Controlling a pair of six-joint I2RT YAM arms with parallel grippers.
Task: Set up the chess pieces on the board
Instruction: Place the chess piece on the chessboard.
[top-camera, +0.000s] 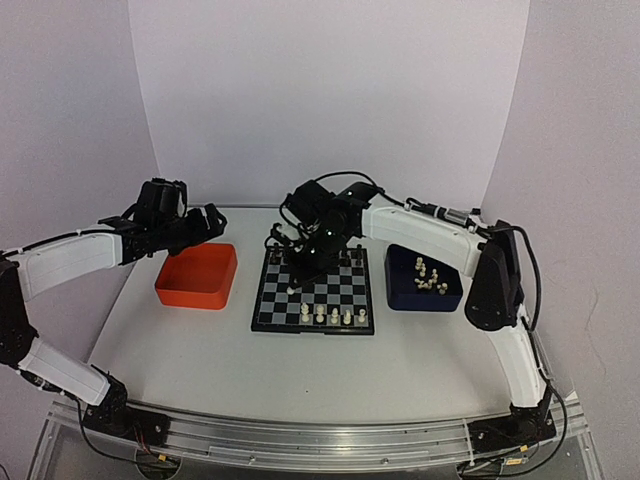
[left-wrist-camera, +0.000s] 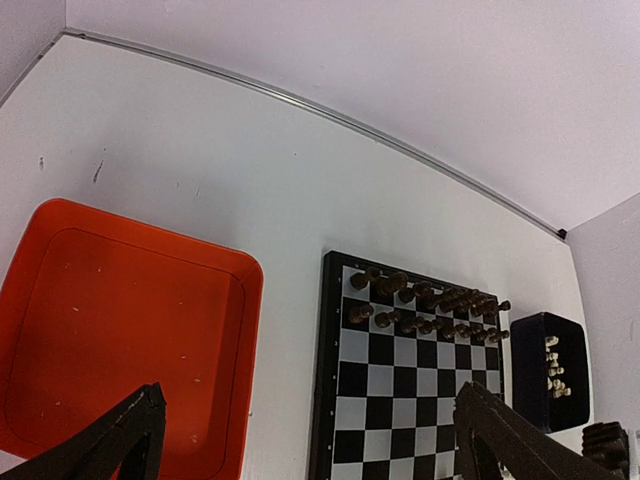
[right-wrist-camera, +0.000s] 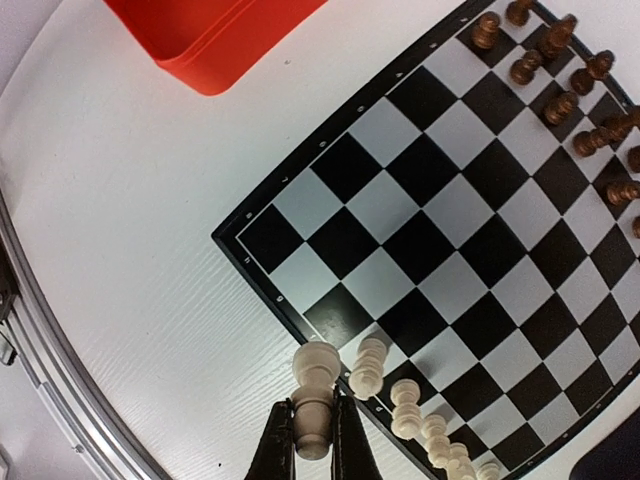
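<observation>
My right gripper (right-wrist-camera: 313, 408) is shut on a cream-white chess piece (right-wrist-camera: 315, 385), gripped by its head and held above the board's near left corner. The board (right-wrist-camera: 420, 230) has black and pale checks. Several white pieces (right-wrist-camera: 368, 366) stand in a row along its near edge (top-camera: 327, 316). Dark pieces (right-wrist-camera: 560, 90) fill the two far rows. From above, the right gripper (top-camera: 300, 275) hovers over the left half of the board (top-camera: 335, 290). My left gripper (top-camera: 208, 226) hangs open and empty above the orange tray (top-camera: 197, 275); its fingers (left-wrist-camera: 120, 440) spread wide.
A dark blue tray (top-camera: 424, 280) right of the board holds several loose white pieces (top-camera: 430, 277), also seen in the left wrist view (left-wrist-camera: 555, 365). The orange tray (left-wrist-camera: 120, 330) lies empty left of the board (left-wrist-camera: 385, 380). White walls close in the back and sides.
</observation>
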